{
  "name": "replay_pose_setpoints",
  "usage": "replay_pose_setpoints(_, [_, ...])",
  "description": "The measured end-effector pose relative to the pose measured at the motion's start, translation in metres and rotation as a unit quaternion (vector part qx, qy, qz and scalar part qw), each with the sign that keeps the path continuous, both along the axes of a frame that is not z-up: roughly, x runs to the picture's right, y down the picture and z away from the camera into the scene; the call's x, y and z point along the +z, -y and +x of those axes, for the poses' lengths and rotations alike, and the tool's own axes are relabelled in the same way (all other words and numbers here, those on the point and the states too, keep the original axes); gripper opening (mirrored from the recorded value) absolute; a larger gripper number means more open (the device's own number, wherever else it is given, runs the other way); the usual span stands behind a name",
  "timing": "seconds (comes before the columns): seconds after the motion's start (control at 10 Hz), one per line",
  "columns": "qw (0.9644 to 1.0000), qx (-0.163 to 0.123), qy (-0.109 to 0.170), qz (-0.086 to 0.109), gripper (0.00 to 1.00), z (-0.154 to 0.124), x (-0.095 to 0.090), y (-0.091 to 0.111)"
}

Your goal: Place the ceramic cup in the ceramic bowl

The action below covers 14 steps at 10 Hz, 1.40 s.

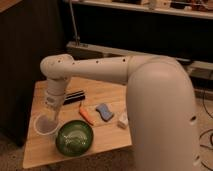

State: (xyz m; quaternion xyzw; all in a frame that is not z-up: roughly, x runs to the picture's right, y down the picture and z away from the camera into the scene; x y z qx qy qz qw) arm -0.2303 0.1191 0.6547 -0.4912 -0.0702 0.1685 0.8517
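The ceramic cup (45,125) is small, white and round, and is held above the left of the wooden table (109,136), just left of the ceramic bowl (74,137). The bowl is wide, green and glossy and stands near the table's front edge. My gripper (53,118) hangs down from the white arm with its fingers at the cup's right rim. It grips the cup, which is close to the bowl's left rim. The fingertips are partly hidden by the cup.
An orange object (86,115), a blue object (104,111) and a small white bottle (122,120) lie right of the bowl. A black object (75,96) lies behind the gripper. My bulky arm covers the table's right side. A dark shelf unit stands behind.
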Motion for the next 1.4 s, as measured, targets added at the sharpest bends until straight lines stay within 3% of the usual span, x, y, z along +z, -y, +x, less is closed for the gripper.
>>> replay_pose_setpoints(0.3, [0.999, -0.008, -0.041, -0.013, 0.0, 0.046, 0.022, -0.021])
replay_pose_setpoints(0.6, [0.9968, -0.01, -0.078, -0.016, 0.0, 0.072, 0.066, -0.054])
replay_pose_setpoints(0.7, [0.9957, -0.009, -0.09, -0.02, 0.05, 0.083, 0.076, -0.06])
replay_pose_setpoints(1.0, [0.9946, 0.0, -0.103, -0.018, 0.34, 0.096, 0.086, -0.067])
replay_pose_setpoints(1.4, [0.995, 0.015, -0.099, -0.006, 0.72, 0.098, 0.084, -0.064])
